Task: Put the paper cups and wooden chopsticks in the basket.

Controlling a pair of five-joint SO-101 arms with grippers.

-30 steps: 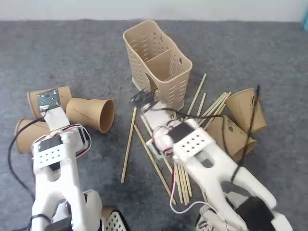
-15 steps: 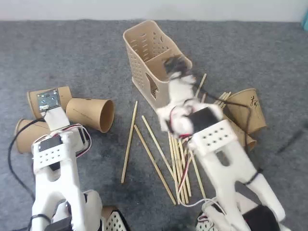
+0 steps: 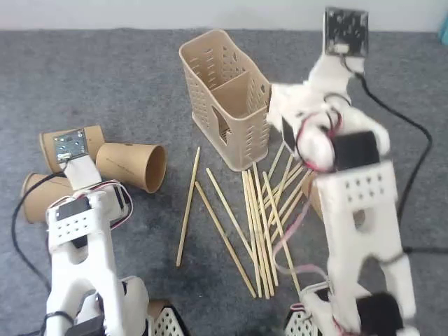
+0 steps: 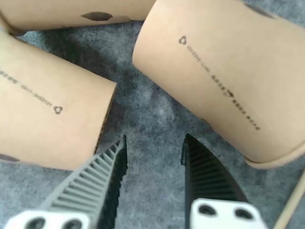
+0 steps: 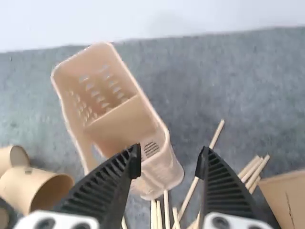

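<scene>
Two white plastic arms: the left arm [image 3: 78, 259] and right arm [image 3: 364, 231] each carry a panel [image 3: 72, 222] dotted with holes, black motor blocks [image 3: 353, 148] and loose black, red and white cables [image 3: 414, 127]. A small circuit board [image 3: 346, 31], apparently a camera, tops each wrist. The right gripper [image 5: 170, 151] has black fingers [image 5: 107, 183], both ribbed

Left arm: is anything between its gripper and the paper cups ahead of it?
Nothing visible does. The left gripper, fingers open, faces a bare strip of carpet that runs between one paper cup and another paper cup. Both lie on their sides, one off each finger.
</scene>
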